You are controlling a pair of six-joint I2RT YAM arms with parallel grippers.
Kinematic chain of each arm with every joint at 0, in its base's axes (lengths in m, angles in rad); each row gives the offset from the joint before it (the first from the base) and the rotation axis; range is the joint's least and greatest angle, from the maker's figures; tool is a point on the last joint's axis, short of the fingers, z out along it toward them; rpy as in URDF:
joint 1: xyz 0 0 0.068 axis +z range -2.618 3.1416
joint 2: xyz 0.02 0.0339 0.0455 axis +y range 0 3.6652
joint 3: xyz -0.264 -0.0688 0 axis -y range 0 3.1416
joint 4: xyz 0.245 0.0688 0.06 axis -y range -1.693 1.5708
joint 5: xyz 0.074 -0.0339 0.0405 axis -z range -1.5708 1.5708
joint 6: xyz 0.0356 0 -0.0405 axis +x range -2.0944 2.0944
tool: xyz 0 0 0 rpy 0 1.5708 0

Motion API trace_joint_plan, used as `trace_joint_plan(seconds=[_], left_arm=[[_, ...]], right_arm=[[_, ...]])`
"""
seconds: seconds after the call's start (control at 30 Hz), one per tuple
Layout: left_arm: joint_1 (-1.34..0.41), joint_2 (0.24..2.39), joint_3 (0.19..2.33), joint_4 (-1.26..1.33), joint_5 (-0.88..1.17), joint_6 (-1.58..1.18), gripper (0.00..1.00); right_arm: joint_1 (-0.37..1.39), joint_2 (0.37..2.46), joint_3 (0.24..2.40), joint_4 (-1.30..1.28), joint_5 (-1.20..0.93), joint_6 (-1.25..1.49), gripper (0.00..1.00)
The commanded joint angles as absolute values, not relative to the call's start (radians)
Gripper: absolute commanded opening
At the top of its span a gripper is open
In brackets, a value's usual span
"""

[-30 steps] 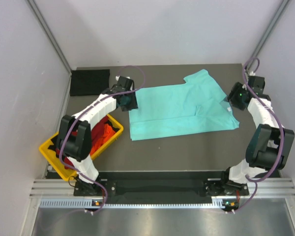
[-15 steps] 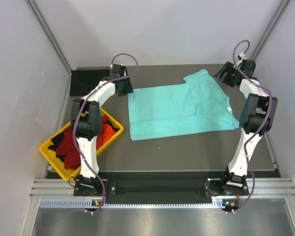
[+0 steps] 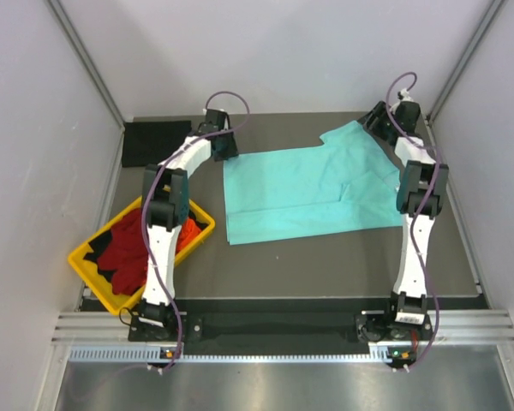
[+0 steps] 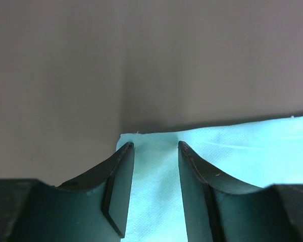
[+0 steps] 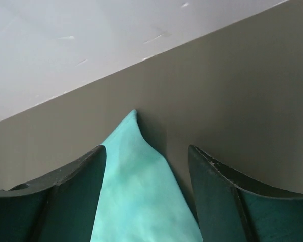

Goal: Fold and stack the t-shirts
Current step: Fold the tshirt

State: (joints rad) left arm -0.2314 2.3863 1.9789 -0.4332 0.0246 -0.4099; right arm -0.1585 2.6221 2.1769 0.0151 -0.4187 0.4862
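Lying flat on the bench [image 3: 325, 265], the teal shirt [image 3: 313, 193] had a hand at each far corner. The left hand [image 4: 155, 146] stood open, its fingers straddling the far-left corner without pinching it. The right hand [image 5: 146, 148] was likewise open around a raised far-right point of cloth. At near left, the tray [image 3: 84, 265] held red shirts [image 3: 124, 253]; a black shirt [image 3: 156, 143] lay folded at far left.

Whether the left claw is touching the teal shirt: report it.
Cannot tell. In the left wrist view the left claw straddles a corner of the teal shirt, jaws open, but no view shows whether it rests on the cloth.
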Motion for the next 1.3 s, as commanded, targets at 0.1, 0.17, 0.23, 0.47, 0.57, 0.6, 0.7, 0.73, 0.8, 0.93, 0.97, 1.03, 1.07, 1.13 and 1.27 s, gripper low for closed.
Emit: trace_joint_plan(seconds=[0.1, 0.17, 0.23, 0.47, 0.57, 0.6, 0.7, 0.73, 0.8, 0.93, 0.97, 1.03, 1.07, 1.13, 1.27], left_arm=[[-0.229, 2.405, 2.023, -0.414, -0.006, -0.377, 0.45], [-0.229, 2.398, 2.028, -0.416, -0.005, -0.374, 0.45], [-0.229, 2.392, 2.032, -0.413, -0.006, -0.37, 0.46], [-0.227, 2.384, 2.075, -0.442, -0.08, -0.339, 0.46], [-0.227, 2.385, 2.079, -0.456, -0.109, -0.324, 0.47], [-0.226, 2.387, 2.082, -0.46, -0.104, -0.316, 0.48], [-0.224, 2.405, 2.101, -0.48, -0.055, -0.307, 0.5], [-0.222, 2.42, 2.121, -0.489, -0.055, -0.305, 0.5], [-0.222, 2.433, 2.135, -0.514, -0.074, -0.287, 0.5], [-0.215, 2.439, 2.131, -0.494, -0.046, -0.262, 0.49], [-0.215, 2.448, 2.132, -0.494, -0.045, -0.261, 0.49], [-0.215, 2.471, 2.149, -0.505, -0.043, -0.259, 0.49], [-0.215, 2.477, 2.152, -0.514, -0.041, -0.258, 0.47], [-0.215, 2.482, 2.146, -0.525, -0.043, -0.259, 0.46], [-0.215, 2.477, 2.122, -0.506, -0.008, -0.236, 0.37]], right_arm=[[-0.086, 2.674, 2.272, 0.132, -0.342, 0.54, 0.65], [-0.078, 2.698, 2.304, 0.121, -0.354, 0.541, 0.64], [-0.074, 2.71, 2.333, 0.095, -0.333, 0.548, 0.61], [-0.074, 2.703, 2.324, 0.074, -0.307, 0.557, 0.45], [-0.075, 2.695, 2.316, 0.064, -0.302, 0.548, 0.36], [-0.075, 2.692, 2.304, 0.067, -0.301, 0.542, 0.29], [-0.075, 2.671, 2.269, 0.101, -0.301, 0.535, 0.14], [-0.077, 2.669, 2.267, 0.104, -0.302, 0.532, 0.09], [-0.08, 2.669, 2.267, 0.104, -0.304, 0.537, 0.0], [-0.092, 2.652, 2.217, 0.146, -0.334, 0.56, 0.0], [-0.094, 2.645, 2.198, 0.176, -0.337, 0.566, 0.0], [-0.095, 2.632, 2.171, 0.189, -0.336, 0.561, 0.0], [-0.097, 2.632, 2.171, 0.187, -0.333, 0.561, 0.0], [-0.098, 2.631, 2.169, 0.19, -0.337, 0.563, 0.0], [-0.101, 2.622, 2.16, 0.213, -0.347, 0.568, 0.0]])
